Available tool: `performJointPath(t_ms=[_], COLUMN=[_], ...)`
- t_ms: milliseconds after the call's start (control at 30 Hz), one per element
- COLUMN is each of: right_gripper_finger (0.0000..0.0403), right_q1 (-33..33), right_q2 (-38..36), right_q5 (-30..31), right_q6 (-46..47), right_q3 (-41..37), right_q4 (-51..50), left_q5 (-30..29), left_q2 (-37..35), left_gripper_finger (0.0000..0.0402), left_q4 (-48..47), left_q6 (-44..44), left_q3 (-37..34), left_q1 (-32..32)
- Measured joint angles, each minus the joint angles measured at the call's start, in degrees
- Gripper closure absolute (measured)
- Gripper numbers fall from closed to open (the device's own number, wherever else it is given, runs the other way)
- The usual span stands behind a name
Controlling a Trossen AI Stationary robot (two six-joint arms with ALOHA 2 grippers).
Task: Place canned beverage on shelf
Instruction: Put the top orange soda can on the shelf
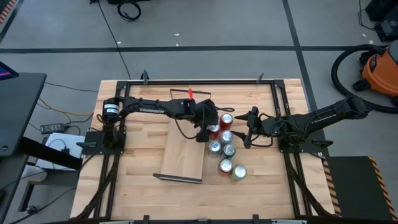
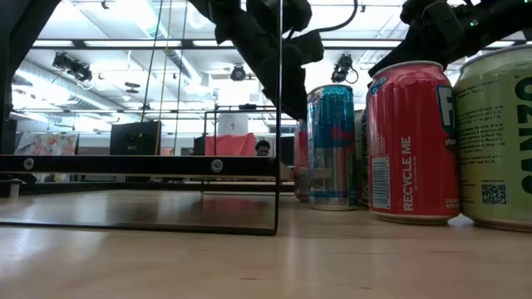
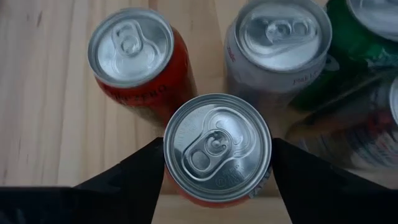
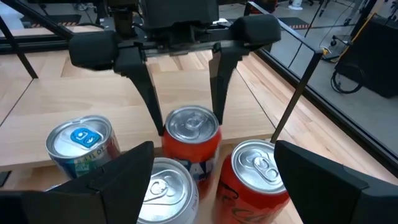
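Left end effector (image 4: pixel 186 121) reaches for the red aluminium can (image 4: pixel 191 144) standing on the wooden worktop (image 1: pixel 140 186), just beside the long light-wood shelf plank (image 1: pixel 185 152). Right end effector (image 1: pixel 249 132) open, near the can cluster beside that shelf.

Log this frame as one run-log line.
stage: grasp | left gripper: part open over red can, on table beside shelf | right gripper: open, waiting right of can cluster | shelf: no can

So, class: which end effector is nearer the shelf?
Left. The left end effector sits at the edge of the shelf, part open over a red can. The right end effector hangs beyond the can cluster.
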Motion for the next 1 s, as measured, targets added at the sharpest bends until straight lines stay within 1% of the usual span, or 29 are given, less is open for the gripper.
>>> performJointPath(t_ms=[633,867,1000], right_gripper_finger=[0.006,0.006,0.006], right_q1=[0.0,0.01,0.01], right_q2=[0.0,0.0,0.0], right_q5=[0.0,0.0,0.0], right_q6=[0.04,0.04,0.04], right_q3=[0.0,0.0,0.0], right_q4=[-0.25,-0.29,-0.31], left_q5=[0.75,0.28,0.36], left_q2=[-0.12,-0.13,-0.02], left_gripper_finger=[0.0129,0.0133,0.0138], left_q4=[-0.29,-4.2,-5.26], left_q6=[1.08,1.64,1.62], left_q3=[0.48,3.81,3.99], left_q1=[-0.04,0.3,0.98])
